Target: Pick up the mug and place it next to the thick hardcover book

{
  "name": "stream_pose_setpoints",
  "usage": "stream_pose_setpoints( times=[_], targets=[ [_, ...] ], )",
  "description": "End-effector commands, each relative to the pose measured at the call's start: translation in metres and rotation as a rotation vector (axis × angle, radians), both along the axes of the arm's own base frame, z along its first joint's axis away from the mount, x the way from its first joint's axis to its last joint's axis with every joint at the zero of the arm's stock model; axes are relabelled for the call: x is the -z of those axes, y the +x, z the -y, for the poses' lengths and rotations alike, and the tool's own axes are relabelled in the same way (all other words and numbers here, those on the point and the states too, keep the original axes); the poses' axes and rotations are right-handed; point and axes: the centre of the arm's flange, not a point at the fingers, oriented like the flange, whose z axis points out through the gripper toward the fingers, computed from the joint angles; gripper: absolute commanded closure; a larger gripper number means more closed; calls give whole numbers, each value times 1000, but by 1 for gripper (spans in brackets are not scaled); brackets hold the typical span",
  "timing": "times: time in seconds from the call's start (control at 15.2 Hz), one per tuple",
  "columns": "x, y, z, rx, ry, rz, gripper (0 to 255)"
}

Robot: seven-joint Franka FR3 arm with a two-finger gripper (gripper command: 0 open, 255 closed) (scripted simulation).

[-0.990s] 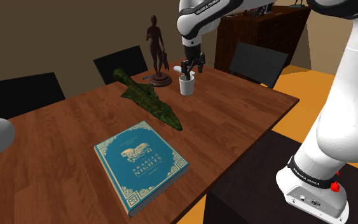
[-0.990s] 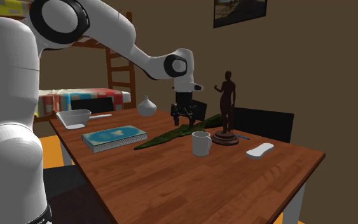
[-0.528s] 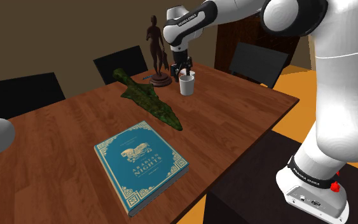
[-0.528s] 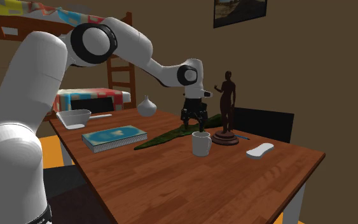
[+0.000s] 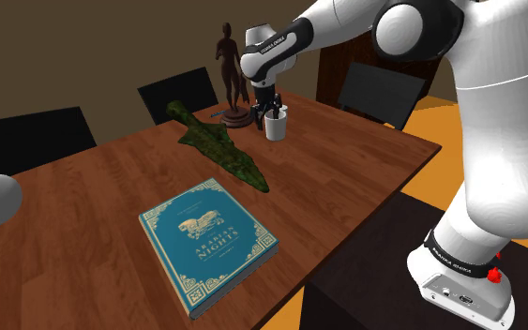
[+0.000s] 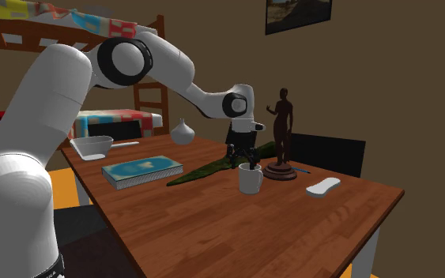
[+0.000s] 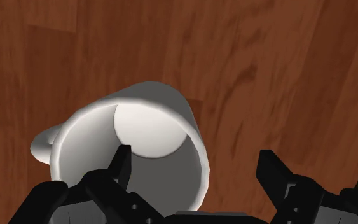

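Mug (image 5: 275, 127): white, one handle, upright on the wooden table (image 5: 346, 159), towards the far end in the shoulder view, just beside the base of a dark brown statuette (image 5: 229, 70) of a standing figure. In the second exterior view the mug (image 6: 250, 180) stands in front of the statuette (image 6: 282, 130) and well apart from the book. Book (image 5: 210, 242): thick hardcover with a teal cover, gilt ornament and the title "Arabian Nights", lying flat near the table's near edge in the shoulder view. In the second exterior view the book (image 6: 141, 170) lies to the left of the mug. Between mug and book lies a long, mottled green, blade-shaped object (image 5: 224, 150), flat on the table. Gripper (image 5: 269, 112): black, pointing down, directly over the mug, fingertips at the level of the rim. In the wrist view the gripper (image 7: 195, 154) has its fingers set wide apart, astride the mug (image 7: 145, 124). One fingertip is over the hollow and the other is outside the wall, on the side away from the handle. Neither finger touches the wall. Other items on the table in the second exterior view: a white bowl (image 6: 92, 146), a small white vase (image 6: 182, 132) and a flat white oblong piece (image 6: 323, 186) near the statuette.
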Motion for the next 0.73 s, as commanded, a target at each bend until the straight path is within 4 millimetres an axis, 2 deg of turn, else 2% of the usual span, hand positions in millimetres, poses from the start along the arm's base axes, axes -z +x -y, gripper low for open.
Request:
stream_pose_setpoints(
  times=[0.0,0.4,0.46,0.66],
  targets=[
    [4,0,0,0,0,0,0],
    [4,0,0,0,0,0,0],
    [4,0,0,0,0,0,255],
    [4,0,0,0,0,0,255]
  ],
)
